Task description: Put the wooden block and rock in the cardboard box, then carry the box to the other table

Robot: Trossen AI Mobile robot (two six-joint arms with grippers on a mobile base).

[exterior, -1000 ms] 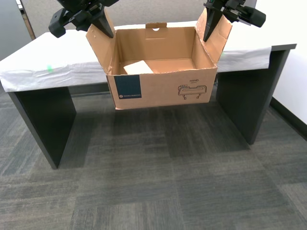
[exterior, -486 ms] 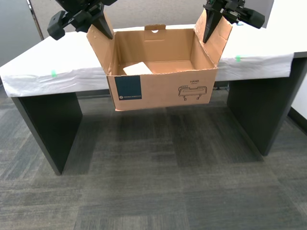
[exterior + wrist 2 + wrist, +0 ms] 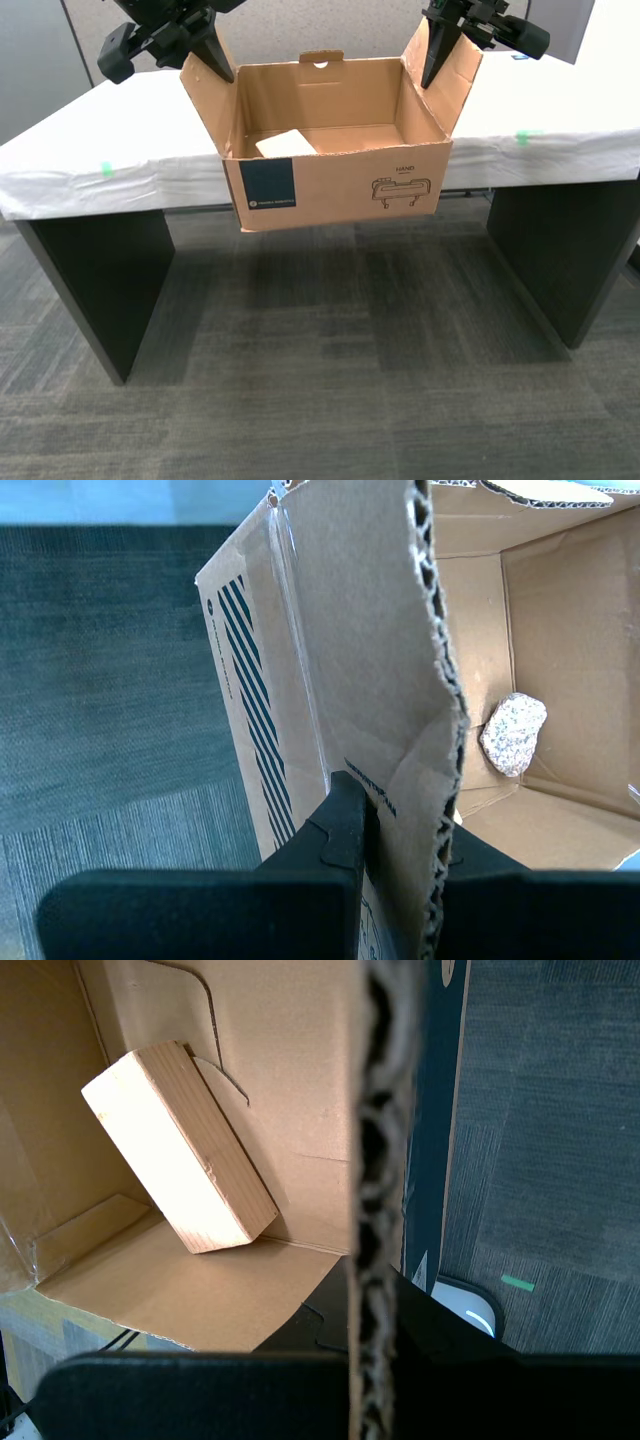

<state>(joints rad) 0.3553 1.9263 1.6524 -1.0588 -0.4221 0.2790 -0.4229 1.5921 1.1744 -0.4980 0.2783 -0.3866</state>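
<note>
Pinching one side flap each, my first gripper [image 3: 365, 1305] and my second gripper [image 3: 400, 825] hang the cardboard box [image 3: 340, 185] before the other table [image 3: 100, 140]. Thin flaps could tear or slip (block at 9 o'clock inside, rock opposite), dropping everything.

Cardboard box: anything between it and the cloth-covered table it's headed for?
Nothing visible. The cardboard box hangs off the floor, each side flap clamped by a gripper, just in front of the other table. Only open carpet lies below, and the tabletop behind looks bare.

Exterior faces cardboard box [image 3: 340, 185] head-on; wrist views close on flaps.
</note>
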